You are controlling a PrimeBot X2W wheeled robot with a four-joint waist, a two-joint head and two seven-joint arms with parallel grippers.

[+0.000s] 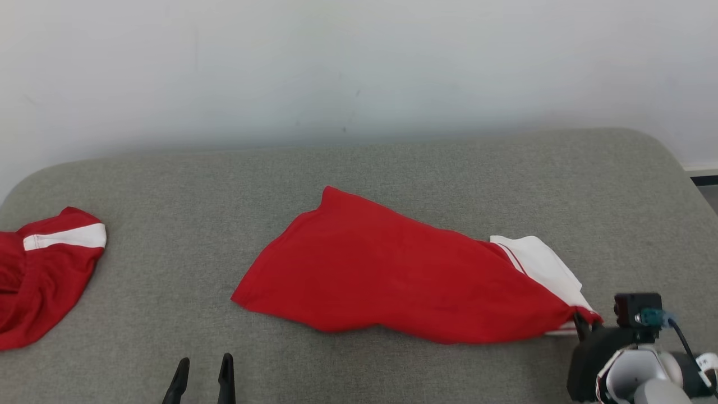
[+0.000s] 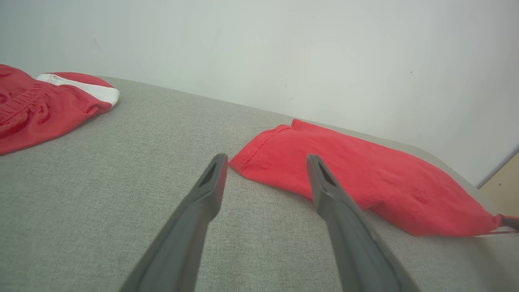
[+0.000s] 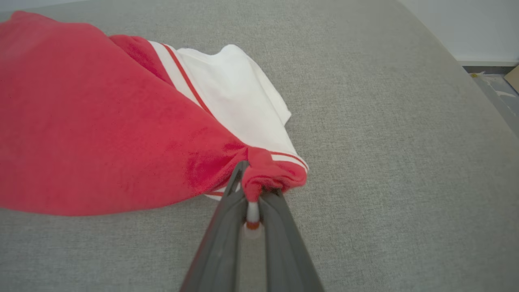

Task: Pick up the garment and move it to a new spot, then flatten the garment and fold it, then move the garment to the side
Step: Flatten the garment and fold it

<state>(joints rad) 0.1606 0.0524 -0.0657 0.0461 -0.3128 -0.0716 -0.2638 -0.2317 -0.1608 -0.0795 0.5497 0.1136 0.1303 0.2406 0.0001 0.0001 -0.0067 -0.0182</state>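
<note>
The garment (image 1: 392, 275) is red with a white striped part at its right end and lies stretched across the middle of the grey surface (image 1: 359, 168). My right gripper (image 1: 583, 324) is shut on the garment's right corner; in the right wrist view its tips (image 3: 253, 184) pinch a bunched red fold of the garment (image 3: 101, 121). My left gripper (image 1: 203, 373) stands open at the lower left, short of the garment's left corner. In the left wrist view that gripper (image 2: 265, 162) frames the hemmed corner of the garment (image 2: 365, 174) without touching it.
A second red and white garment (image 1: 39, 275) lies crumpled at the far left edge, also seen as a heap (image 2: 44, 105) at the upper left. A pale wall (image 1: 359, 67) runs behind the surface. The surface's right edge (image 3: 478, 93) drops off beside my right arm.
</note>
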